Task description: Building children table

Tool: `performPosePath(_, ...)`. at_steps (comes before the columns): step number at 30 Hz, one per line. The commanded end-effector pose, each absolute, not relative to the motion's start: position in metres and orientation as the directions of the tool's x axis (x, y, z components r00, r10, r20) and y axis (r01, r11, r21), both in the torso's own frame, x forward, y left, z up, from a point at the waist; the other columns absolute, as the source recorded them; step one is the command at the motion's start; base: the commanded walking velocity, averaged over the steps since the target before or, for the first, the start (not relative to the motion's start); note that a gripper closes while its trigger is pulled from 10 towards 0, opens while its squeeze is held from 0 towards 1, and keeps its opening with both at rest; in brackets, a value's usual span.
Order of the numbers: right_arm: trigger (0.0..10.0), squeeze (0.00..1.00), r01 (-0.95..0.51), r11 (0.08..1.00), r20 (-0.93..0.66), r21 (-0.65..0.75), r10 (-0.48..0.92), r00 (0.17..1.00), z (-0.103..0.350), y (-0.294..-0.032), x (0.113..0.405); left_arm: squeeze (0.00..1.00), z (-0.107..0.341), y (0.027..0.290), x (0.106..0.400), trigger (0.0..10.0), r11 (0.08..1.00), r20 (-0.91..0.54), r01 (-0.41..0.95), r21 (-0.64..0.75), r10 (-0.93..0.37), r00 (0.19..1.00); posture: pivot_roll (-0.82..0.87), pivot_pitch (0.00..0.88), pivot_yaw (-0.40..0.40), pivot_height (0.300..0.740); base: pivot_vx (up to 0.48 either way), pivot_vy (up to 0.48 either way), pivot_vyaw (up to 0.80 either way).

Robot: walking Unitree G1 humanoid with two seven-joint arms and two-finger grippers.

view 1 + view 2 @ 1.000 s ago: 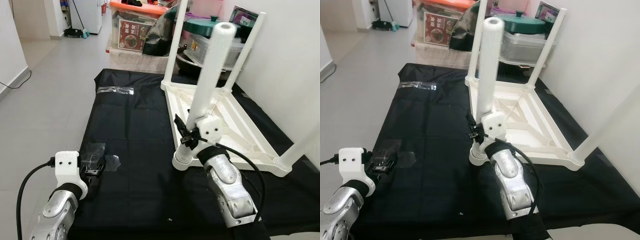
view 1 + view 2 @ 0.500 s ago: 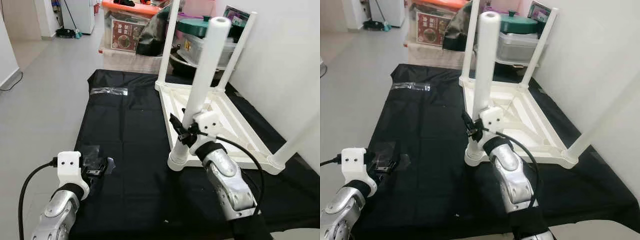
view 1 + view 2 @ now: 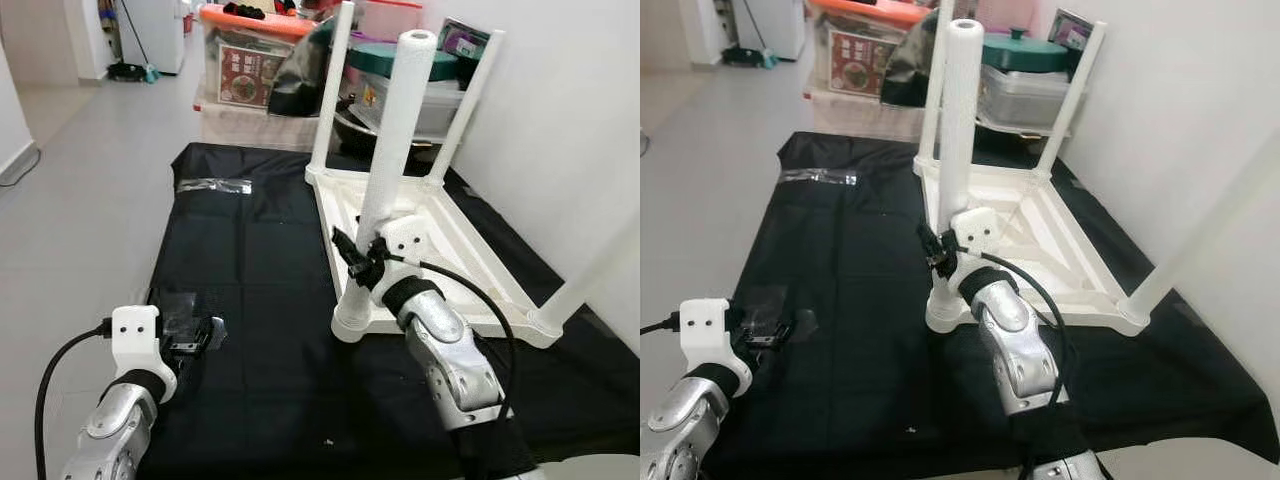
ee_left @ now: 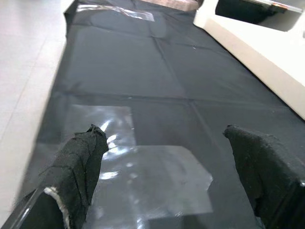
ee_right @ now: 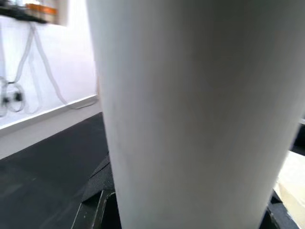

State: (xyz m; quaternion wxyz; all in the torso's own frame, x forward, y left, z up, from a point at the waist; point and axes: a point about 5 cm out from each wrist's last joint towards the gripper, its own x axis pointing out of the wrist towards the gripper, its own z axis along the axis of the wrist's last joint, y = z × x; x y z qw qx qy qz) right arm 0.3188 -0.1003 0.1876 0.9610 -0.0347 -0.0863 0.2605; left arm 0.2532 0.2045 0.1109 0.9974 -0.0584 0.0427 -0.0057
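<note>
A white children's table (image 3: 455, 255) lies upside down on a black cloth (image 3: 260, 260), its legs pointing up. My right gripper (image 3: 358, 266) is shut on the lower part of the near-left leg (image 3: 395, 130), whose foot sits in the table's corner socket (image 3: 352, 322). In the right wrist view the white leg (image 5: 190, 95) fills the gap between the black fingers (image 5: 93, 210). My left gripper (image 4: 167, 176) hovers open, low over the cloth's near-left part, above a clear plastic sheet (image 4: 105, 124).
Three other legs (image 3: 333, 85) (image 3: 466, 105) (image 3: 590, 270) stand up from the table. Storage boxes and pots (image 3: 255, 65) crowd the cloth's far end. A white wall (image 3: 570, 120) runs close on the right. A clear plastic strip (image 3: 213, 185) lies far left; grey floor (image 3: 70, 190) spreads leftward.
The whole view has shifted a little as the camera moved. The held leg stands slightly more upright than before. The left gripper stays open over the plastic.
</note>
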Motion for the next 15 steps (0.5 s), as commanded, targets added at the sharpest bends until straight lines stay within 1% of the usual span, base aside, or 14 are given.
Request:
performPosePath(1,10.0,0.0,-0.581,0.813,0.014,-0.047,0.582,0.813,0.158,-0.095,0.313,0.0,0.108,0.202,0.254,10.0,0.992,-0.099,0.01,-0.126,-0.023,0.995,0.1,0.0,-0.147,0.74,0.0,0.0,0.0)
performPosePath(4,10.0,0.0,-0.609,0.791,0.011,-0.052,0.61,0.792,0.157,-0.095,0.311,0.0,0.108,0.201,0.254,10.0,0.992,-0.1,0.009,-0.128,-0.022,0.995,0.1,0.0,-0.147,0.74,0.0,0.0,0.0)
performPosePath(6,10.0,0.0,-0.662,0.746,0.0,-0.063,0.664,0.748,0.155,-0.092,0.306,0.0,0.107,0.2,0.253,10.0,0.991,-0.102,0.009,-0.132,-0.022,0.995,0.1,0.0,-0.149,0.74,0.0,0.0,0.0)
performPosePath(10,10.0,0.0,-0.672,0.738,-0.013,-0.063,0.673,0.74,0.151,-0.091,0.306,0.0,0.107,0.2,0.253,10.0,0.991,-0.104,0.008,-0.133,-0.022,0.994,0.1,0.0,-0.15,0.74,0.0,0.0,0.0)
performPosePath(12,10.0,0.0,-0.618,0.784,-0.04,-0.061,0.617,0.786,0.147,-0.092,0.313,0.0,0.108,0.202,0.253,10.0,0.991,-0.102,0.005,-0.133,-0.019,0.995,0.11,0.0,-0.15,0.74,0.0,0.0,0.0)
performPosePath(13,10.0,0.0,-0.618,0.784,-0.04,-0.061,0.617,0.786,0.147,-0.092,0.313,0.0,0.108,0.202,0.253,10.0,0.991,-0.102,0.005,-0.133,-0.019,0.995,0.11,0.0,-0.15,0.74,0.0,0.0,0.0)
performPosePath(14,10.0,0.0,-0.562,0.824,-0.071,-0.068,0.558,0.827,0.143,-0.095,0.318,0.0,0.108,0.202,0.254,10.0,0.991,-0.102,0.004,-0.132,-0.018,0.995,0.11,0.0,-0.15,0.74,0.0,0.0,0.0)
performPosePath(15,10.0,0.0,-0.467,0.884,-0.118,-0.034,0.46,0.88,0.136,-0.1,0.325,0.0,0.108,0.202,0.253,10.0,0.991,-0.102,0.003,-0.132,-0.017,0.995,0.11,0.0,-0.15,0.74,0.0,0.0,0.0)
